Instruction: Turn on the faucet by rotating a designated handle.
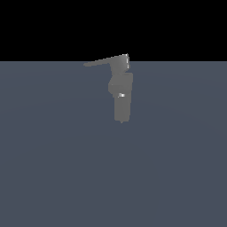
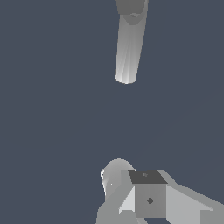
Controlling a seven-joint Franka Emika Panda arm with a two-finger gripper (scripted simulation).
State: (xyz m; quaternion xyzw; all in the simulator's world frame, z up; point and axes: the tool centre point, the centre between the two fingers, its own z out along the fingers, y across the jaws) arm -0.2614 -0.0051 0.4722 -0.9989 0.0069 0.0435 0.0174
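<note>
Since the hand (image 2: pixel 148 197) shows only partly — its opening I cannot tell — and the thin tapering grey lever handle (image 2: pixel 129 48) lies well ahead, a misjudged reach could miss it.

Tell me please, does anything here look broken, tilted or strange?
Nothing looks broken or spilled. The faucet stands upright, and its handle sticks out from the top block toward the exterior view's left, sloping slightly downward. One oddity: the robot arm does not appear in the exterior view at all.
</note>
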